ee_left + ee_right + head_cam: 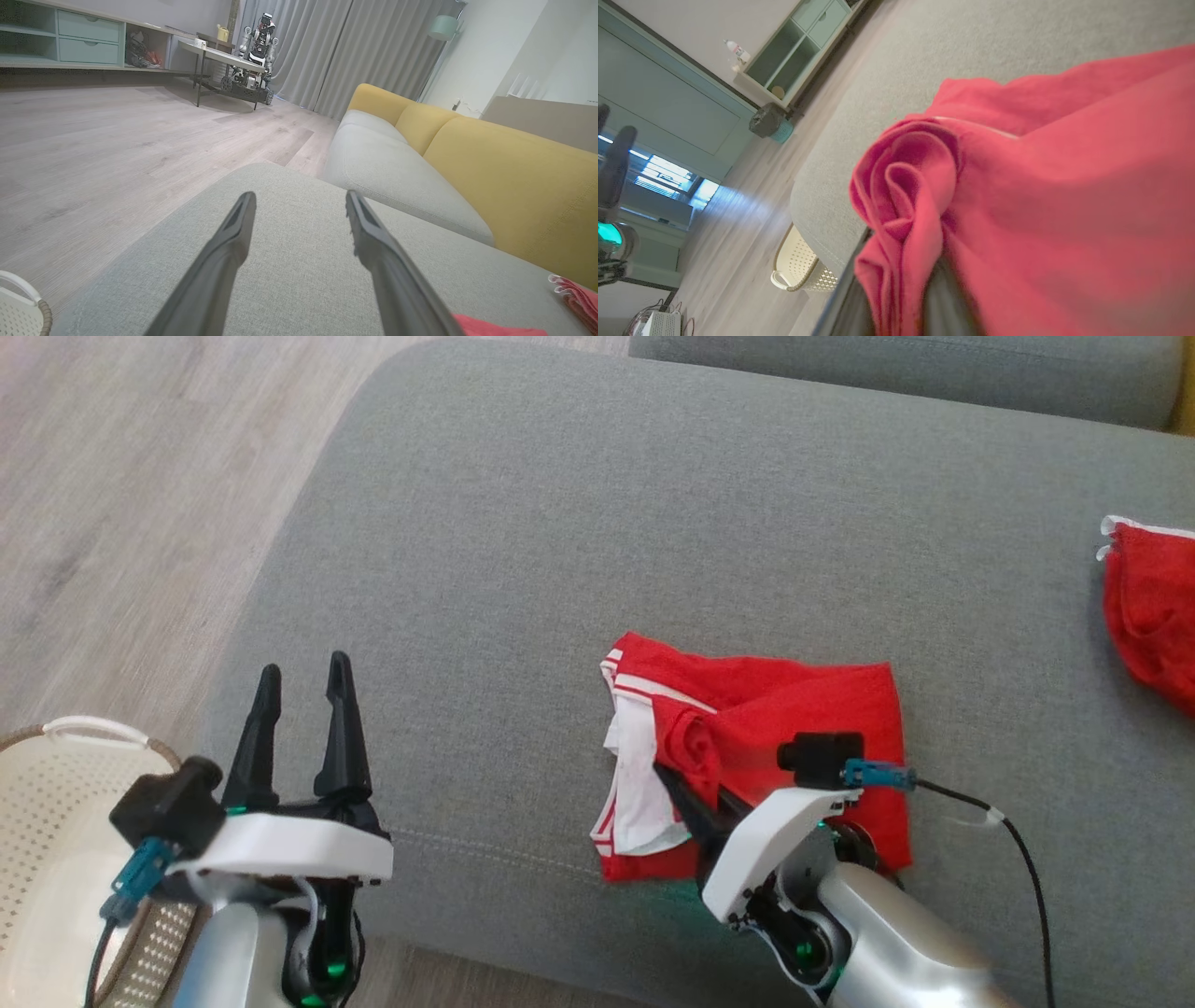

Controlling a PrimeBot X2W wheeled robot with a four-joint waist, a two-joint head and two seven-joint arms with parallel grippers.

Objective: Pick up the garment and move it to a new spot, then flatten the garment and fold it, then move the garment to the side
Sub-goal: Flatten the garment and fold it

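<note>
The red garment (794, 709) with white stripes and white lining lies partly folded on the grey sofa cushion (560, 523), near its front edge. My right gripper (686, 795) rests low on its left part, starting to open around a bunched red fold. In the right wrist view that fold (906, 186) bulges up between the two dark fingers (945, 298), hiding their tips. My left gripper (303, 695) hovers open and empty over the cushion's front left corner, well to the left of the garment. In the left wrist view its fingers (224, 252) stand wide apart, and a red garment corner (495, 329) shows at the bottom edge.
A second red piece of clothing (1153, 616) lies at the cushion's right edge. A cream perforated basket (47, 859) stands on the wooden floor at the lower left. Yellow sofa backrests (490, 168) run behind the cushions. A table and another robot (257, 51) stand far across the room.
</note>
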